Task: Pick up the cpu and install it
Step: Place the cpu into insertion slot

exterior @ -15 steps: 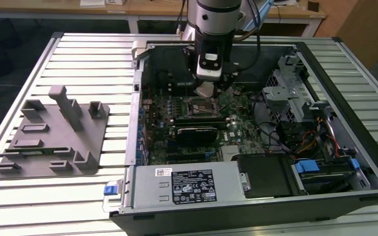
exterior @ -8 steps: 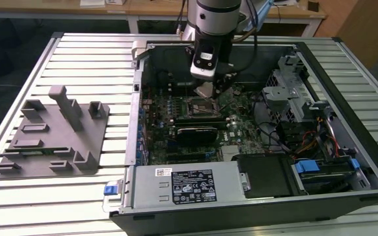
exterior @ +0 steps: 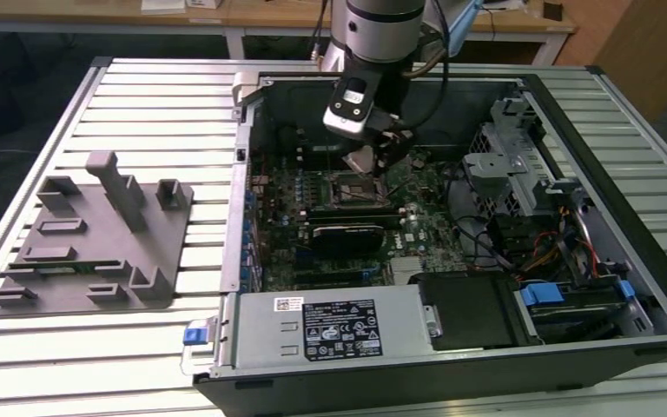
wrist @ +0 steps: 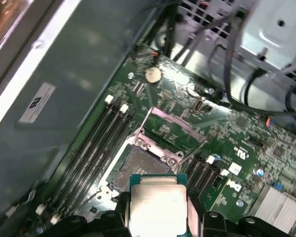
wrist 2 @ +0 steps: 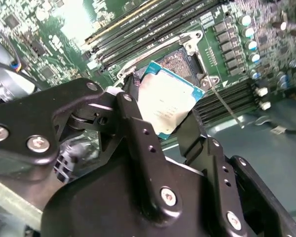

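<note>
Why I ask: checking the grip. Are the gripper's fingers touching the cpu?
Touching. In the second wrist view the black fingers clamp the cpu by opposite edges, with no gap showing.

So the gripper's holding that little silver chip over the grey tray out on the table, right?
Not quite. The gripper does hold the cpu, but over the open socket inside the computer case, as the first wrist view shows. The grey tray lies apart, at the exterior view's left.
</note>
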Controlling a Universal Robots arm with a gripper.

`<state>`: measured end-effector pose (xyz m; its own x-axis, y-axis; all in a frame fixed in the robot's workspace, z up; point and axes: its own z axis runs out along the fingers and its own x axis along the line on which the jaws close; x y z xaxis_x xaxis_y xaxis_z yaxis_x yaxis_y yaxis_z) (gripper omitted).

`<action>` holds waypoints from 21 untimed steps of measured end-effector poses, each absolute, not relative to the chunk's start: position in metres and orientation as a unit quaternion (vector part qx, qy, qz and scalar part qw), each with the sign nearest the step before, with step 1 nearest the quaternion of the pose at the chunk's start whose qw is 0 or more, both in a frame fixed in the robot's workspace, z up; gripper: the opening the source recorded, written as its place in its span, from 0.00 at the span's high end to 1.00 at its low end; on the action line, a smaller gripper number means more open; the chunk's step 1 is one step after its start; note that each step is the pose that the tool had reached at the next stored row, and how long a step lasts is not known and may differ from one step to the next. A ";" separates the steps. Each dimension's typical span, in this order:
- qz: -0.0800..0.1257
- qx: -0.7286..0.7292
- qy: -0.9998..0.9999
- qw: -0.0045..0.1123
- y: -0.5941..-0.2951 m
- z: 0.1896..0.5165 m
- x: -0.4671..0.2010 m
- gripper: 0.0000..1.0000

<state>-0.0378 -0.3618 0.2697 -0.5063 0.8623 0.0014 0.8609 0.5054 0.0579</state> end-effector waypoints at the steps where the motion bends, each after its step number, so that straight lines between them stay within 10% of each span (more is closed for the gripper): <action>1: 0.025 0.504 0.863 0.014 -0.362 0.270 -0.038 0.46; 21: 0.022 0.653 0.757 0.018 -0.362 0.267 -0.038 0.46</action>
